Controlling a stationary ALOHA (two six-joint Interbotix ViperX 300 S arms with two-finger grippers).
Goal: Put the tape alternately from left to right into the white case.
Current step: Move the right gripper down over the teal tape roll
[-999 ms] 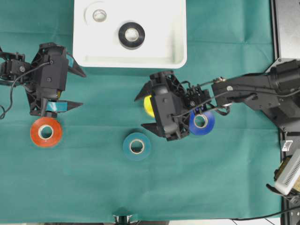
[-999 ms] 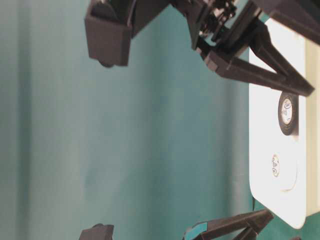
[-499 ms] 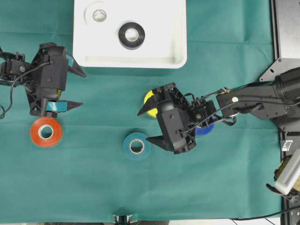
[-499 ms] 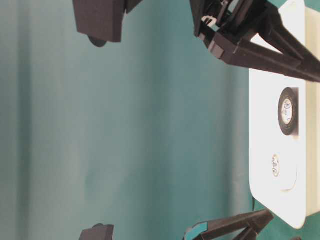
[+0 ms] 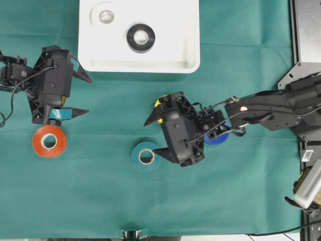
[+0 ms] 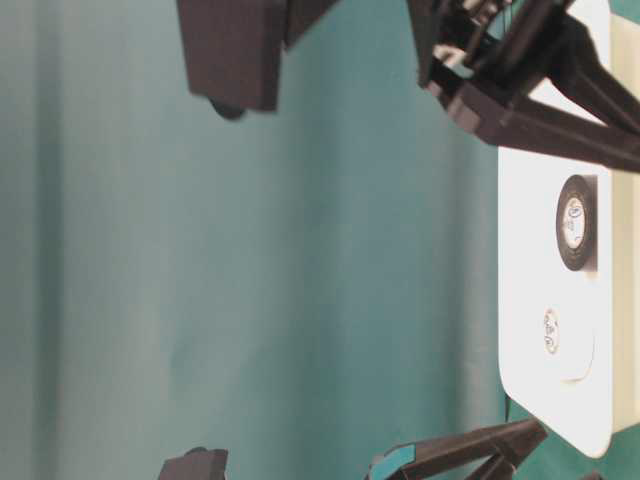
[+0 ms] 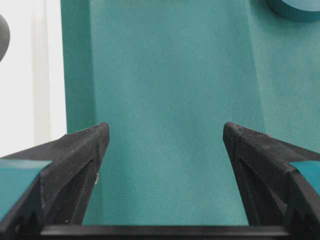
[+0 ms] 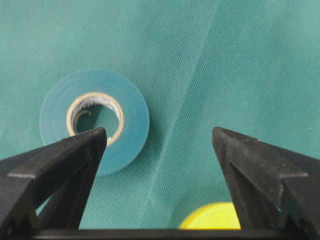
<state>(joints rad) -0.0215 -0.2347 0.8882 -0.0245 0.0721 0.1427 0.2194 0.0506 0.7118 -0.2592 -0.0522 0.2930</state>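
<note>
The white case (image 5: 175,45) at the top holds a white tape roll (image 5: 106,16) and a black roll (image 5: 140,38); both also show in the table-level view, black (image 6: 574,223) and white (image 6: 552,331). On the cloth lie an orange-red roll (image 5: 49,141), a teal roll (image 5: 145,156), a yellow roll (image 5: 159,104) and a blue roll (image 5: 219,137), the last two partly under my right arm. My right gripper (image 5: 149,136) hangs open just above-right of the teal roll (image 8: 132,120), empty, with the yellow roll (image 8: 212,217) near its base. My left gripper (image 5: 88,95) is open and empty, above the orange-red roll.
Green cloth covers the table. A black metal plate (image 5: 306,30) and robot base stand at the right edge. In the left wrist view the case rim (image 7: 30,75) lies left and the teal roll's edge (image 7: 295,7) top right.
My right gripper has moved a little down, towards the teal roll. The left arm and all rolls have stayed put.
</note>
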